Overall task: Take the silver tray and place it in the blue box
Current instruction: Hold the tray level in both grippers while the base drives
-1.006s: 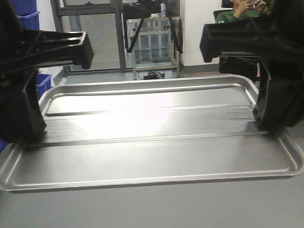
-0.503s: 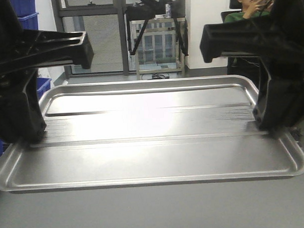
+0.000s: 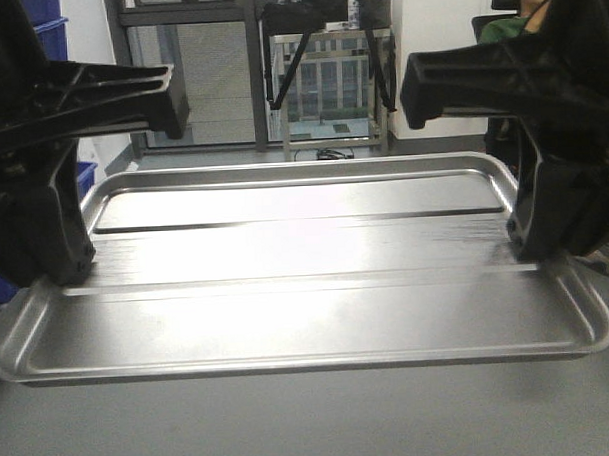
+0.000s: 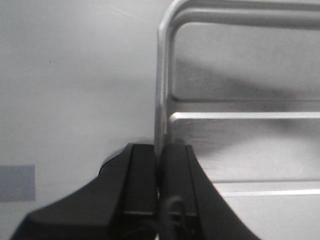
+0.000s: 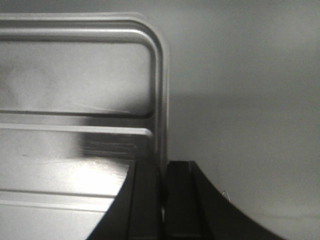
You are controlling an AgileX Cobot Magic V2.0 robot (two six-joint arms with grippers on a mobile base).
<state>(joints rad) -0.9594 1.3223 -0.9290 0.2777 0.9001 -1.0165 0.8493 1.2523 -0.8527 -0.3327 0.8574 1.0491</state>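
Now, silver tray, end effectors pinching rim

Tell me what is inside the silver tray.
The silver tray holds no loose items: only its two ridges and glare. The left gripper and right gripper pinch its end rims, one finger of each inside; the base under them is hidden.

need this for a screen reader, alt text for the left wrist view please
The left gripper, black, is shut on the raised rim of a shallow, shiny silver metal tray, which fills the right of the frame. A plain grey surface lies to its left.
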